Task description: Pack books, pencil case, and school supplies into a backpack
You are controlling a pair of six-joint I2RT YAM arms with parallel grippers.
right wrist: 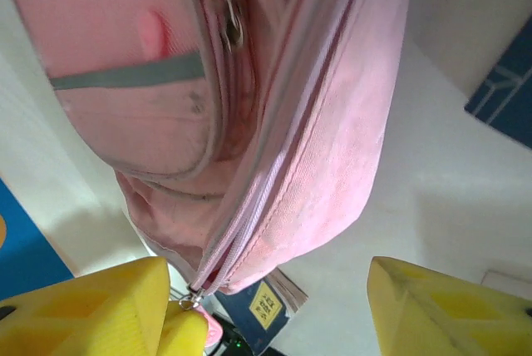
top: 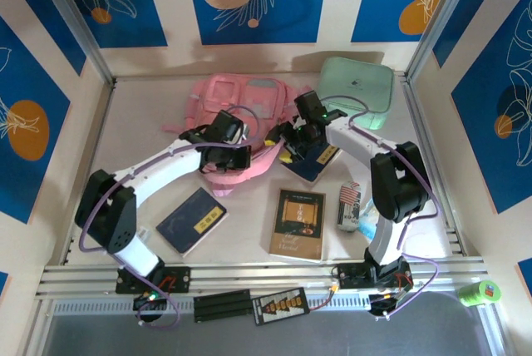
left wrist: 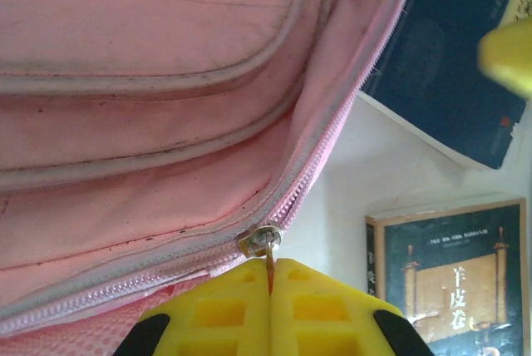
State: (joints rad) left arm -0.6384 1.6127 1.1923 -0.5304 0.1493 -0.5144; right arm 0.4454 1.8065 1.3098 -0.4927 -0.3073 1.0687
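Backpack (top: 237, 102) flat on bench (top: 248, 224): soft, floppy, likely slumps; take by zipper. Left tool (left wrist: 270, 277) clamped on zipper pull (left wrist: 264, 244), backpack's near edge. Right tool (right wrist: 274, 306) apart, just right of backpack, over thin stiff navy book (top: 309, 166).

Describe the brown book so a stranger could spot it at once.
Find the pink backpack at the back, then look toward the arm bases. The brown book lies flat there, right of a navy book; it alone has a tan border.
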